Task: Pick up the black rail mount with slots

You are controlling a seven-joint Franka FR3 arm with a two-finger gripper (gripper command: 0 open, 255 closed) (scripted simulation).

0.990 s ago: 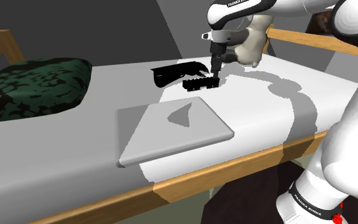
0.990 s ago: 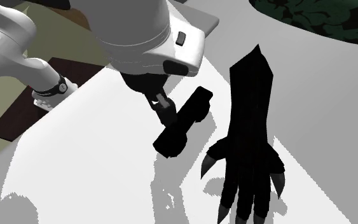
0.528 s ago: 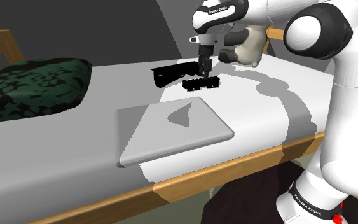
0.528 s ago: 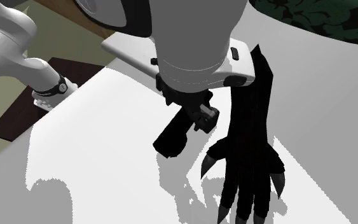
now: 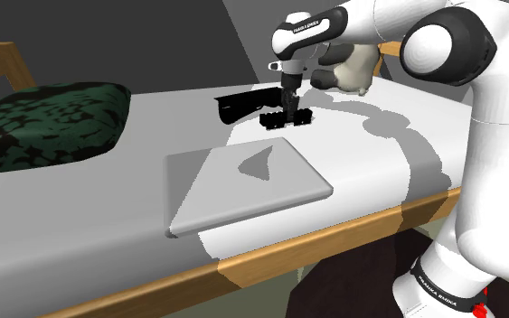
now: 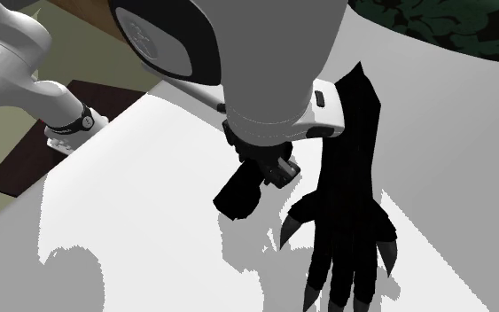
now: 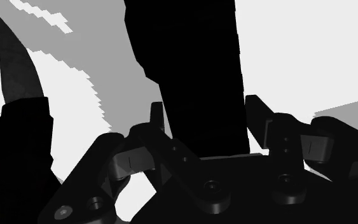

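Gripper (image 7: 206,113) is down on the mount (image 5: 284,118). Fingers (image 7: 157,118) are spread, one each side of the bar, with no clamp that I can see. The gaps look very thin in the wrist view, so light contact can't be ruled out.

Change: a second back it sits at the mount's end, now it's near mid-length. Against half a second back it's lower, so the bar is between the fingers rather than under them. The mount itself hasn't moved: flat on the bed (image 5: 80,194), same angle, just beside the claw (image 6: 349,186).

Meaning: approach and align look done. What's left is close, then lift. The grip line runs across the narrow width near the middle, so it should balance OK.

Risk: the claw lies close on one side, and the finger there could snag it on closing or drag it up. The pad (image 5: 243,185) is near, toward the shoulder view's lower left. The pillow (image 5: 44,122) is well apart.
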